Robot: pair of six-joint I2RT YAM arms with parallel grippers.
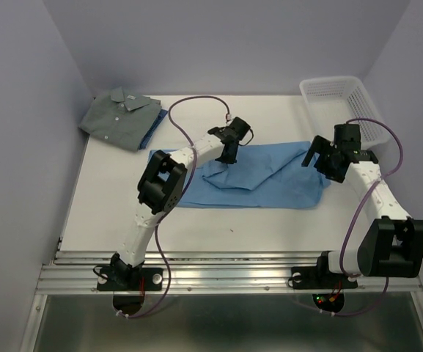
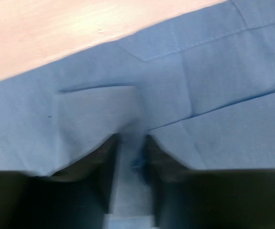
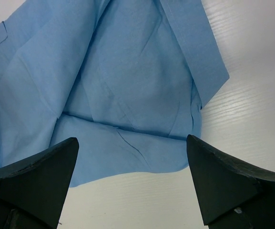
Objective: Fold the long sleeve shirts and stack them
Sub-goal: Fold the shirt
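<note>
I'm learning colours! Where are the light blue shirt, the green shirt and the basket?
light blue shirt [image 1: 270, 183], top view, flat middle.
grey-green shirt [image 1: 116, 121], top view, folded front.
white basket [image 1: 330, 81], top view, far rim.

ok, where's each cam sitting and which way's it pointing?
Top external: above, behind the robot, looking down on the table; left arm and right arm show.
Left wrist: aimed down, close on the light blue shirt; left fingers pinching a fold.
Right wrist: aimed down at that shirt's edge; right fingers spread wide.
Shared: all see that shirt.
</note>
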